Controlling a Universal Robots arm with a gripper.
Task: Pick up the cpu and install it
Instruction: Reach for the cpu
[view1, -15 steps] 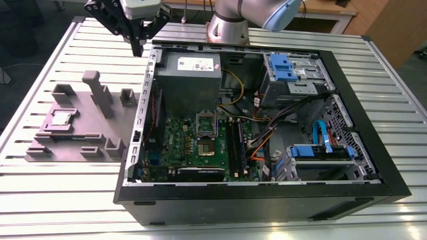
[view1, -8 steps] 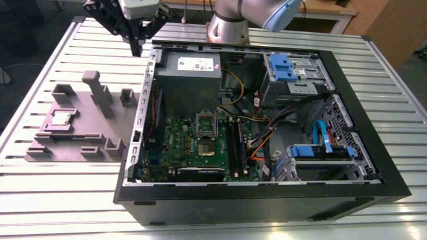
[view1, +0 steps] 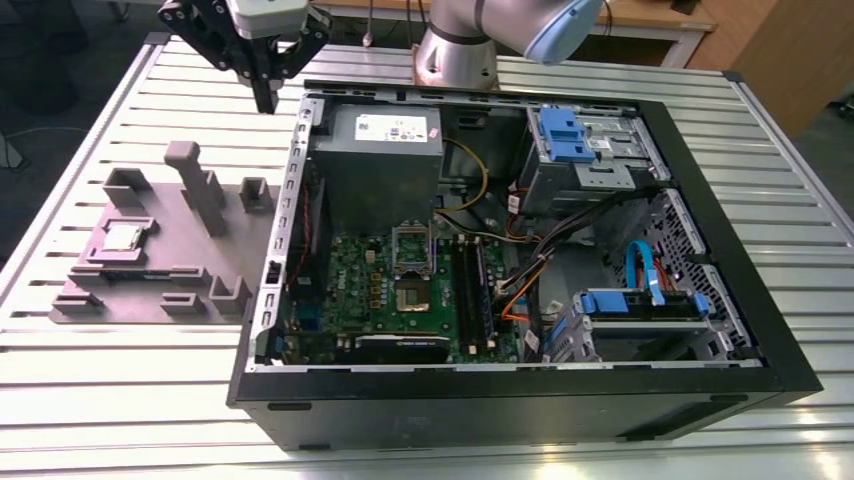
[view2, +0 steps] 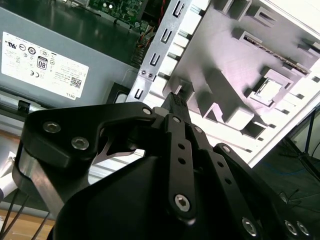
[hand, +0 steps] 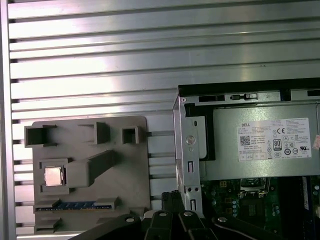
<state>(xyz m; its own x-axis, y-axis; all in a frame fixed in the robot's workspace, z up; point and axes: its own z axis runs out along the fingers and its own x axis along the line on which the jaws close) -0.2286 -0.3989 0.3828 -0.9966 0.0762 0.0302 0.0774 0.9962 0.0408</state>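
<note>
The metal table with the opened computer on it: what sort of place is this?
Probably a robotics lab or test workshop. A robot arm stands at a slatted metal table, an opened computer case lies on it, and a grey holder beside the case carries a cpu.

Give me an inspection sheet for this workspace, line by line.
Surface: slatted metal table carrying a grey fixture and an open computer case.
Job's things: cpu lies flat in a recess of the fixture, untouched; motherboard exposed inside the case.
Clutter: nothing seen.
Grippers: end effector shut, empty, above the table by the case's corner.
Cables: orange, blue and black cables inside the case.
Surroundings: wooden furniture behind the table.
</note>
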